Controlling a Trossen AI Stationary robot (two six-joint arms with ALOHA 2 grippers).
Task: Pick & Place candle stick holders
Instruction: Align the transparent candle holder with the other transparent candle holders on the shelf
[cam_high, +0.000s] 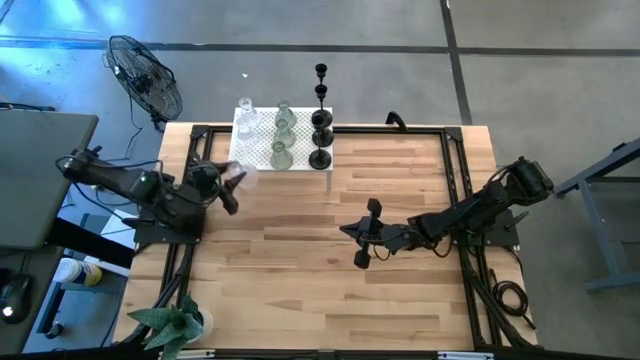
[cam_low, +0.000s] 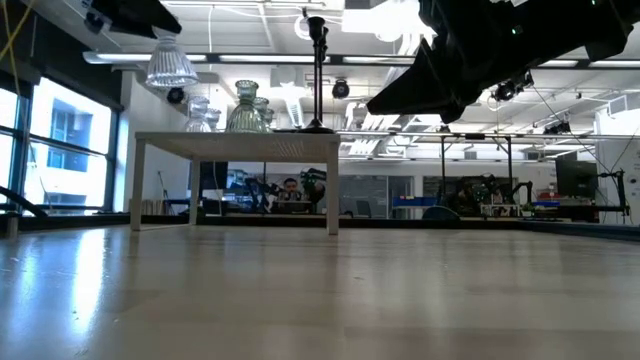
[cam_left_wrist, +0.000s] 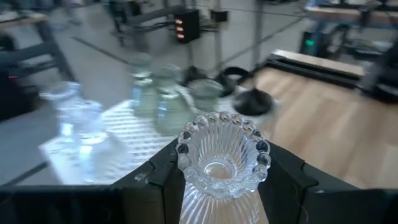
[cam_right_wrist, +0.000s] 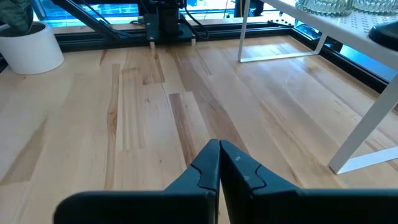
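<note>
Left wrist view first: nearest the camera we find the left pincer grasping a ribbed clear glass holder, one finger on each side of its body below the beaded rim. We judge this piece rigid, smooth and breakable, likely slippery under hard fingers; a hold on the ribbed body below the rim looks sound, while the rim beads would chip first.

Beyond it stands the small white perforated table, carrying several more glass holders grouped close together and a black holder at its far edge. In the low view the held piece hangs in the air beside and above that table's top.

Farther across the surface, well apart from all holders, the right pincer waits clenched on nothing over bare wood.

Any set-down among the grouped glass calls for a gentle vertical approach; knocking a neighbour is the main risk.
</note>
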